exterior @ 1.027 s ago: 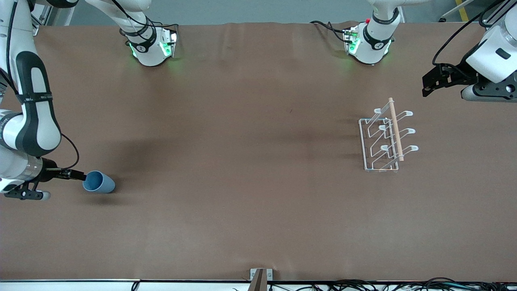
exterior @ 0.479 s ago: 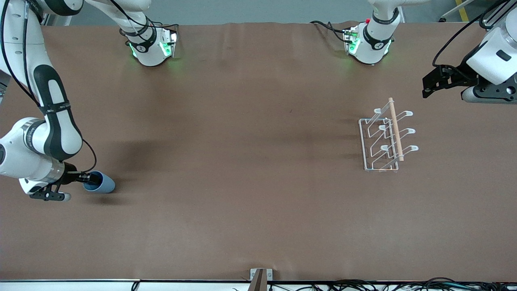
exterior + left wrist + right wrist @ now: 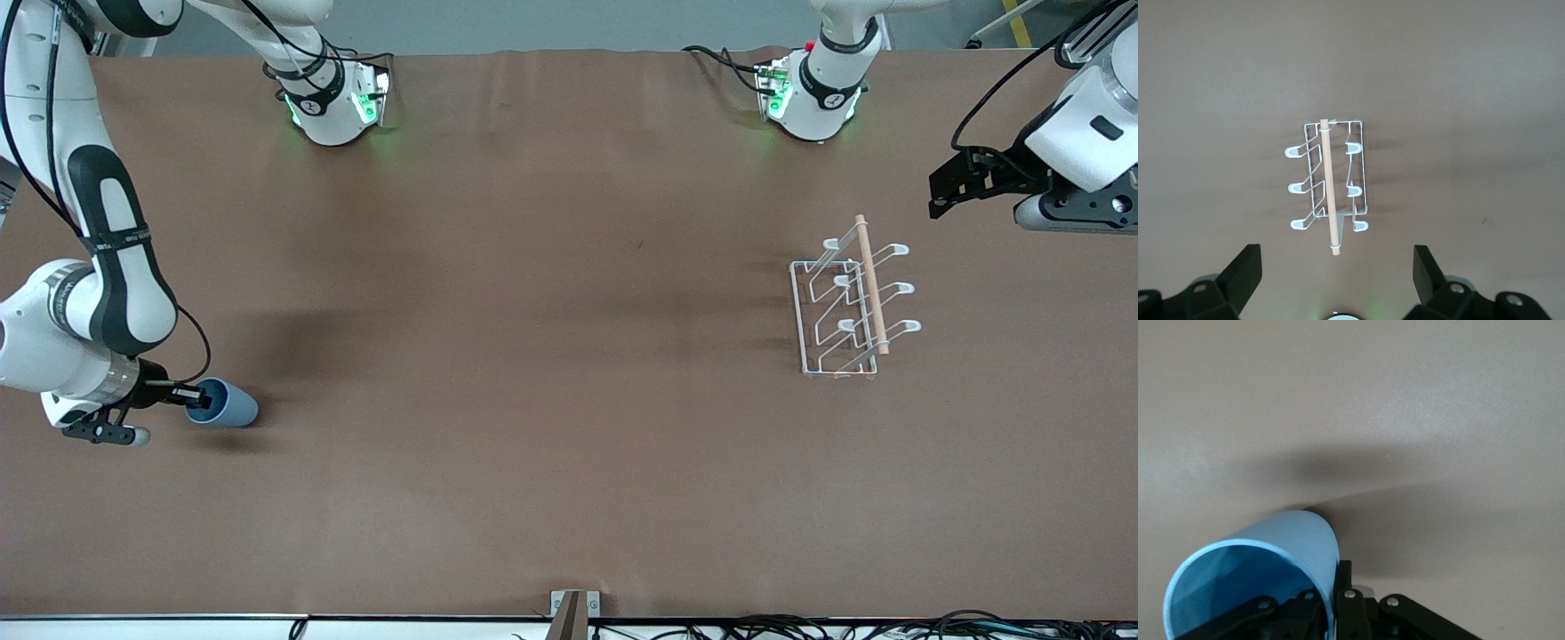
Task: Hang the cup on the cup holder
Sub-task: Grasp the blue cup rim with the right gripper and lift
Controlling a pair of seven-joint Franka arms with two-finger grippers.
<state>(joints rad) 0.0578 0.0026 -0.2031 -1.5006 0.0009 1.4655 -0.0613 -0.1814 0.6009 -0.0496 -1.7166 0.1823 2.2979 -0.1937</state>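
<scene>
The light-blue cup (image 3: 224, 404) stands upright on the brown table at the right arm's end, its open mouth toward my right gripper (image 3: 192, 397). That gripper is shut on the cup's rim wall, one finger inside and one outside; the right wrist view shows the cup (image 3: 1271, 567) pinched in my right gripper (image 3: 1335, 603). The white wire cup holder (image 3: 849, 305) with its wooden rod stands at the left arm's end. My left gripper (image 3: 944, 185) is open and empty, up in the air beside the holder, which shows in the left wrist view (image 3: 1328, 183) between the spread fingers (image 3: 1238, 273).
The brown table cover (image 3: 533, 311) is bare between the cup and the holder. The two arm bases (image 3: 333, 98) stand along the table's edge farthest from the front camera. Cables (image 3: 845, 627) run along the nearest edge.
My right gripper moved in onto the cup's mouth and closed on its rim. The cup shifted slightly toward the middle of the table. The left arm has barely moved.
</scene>
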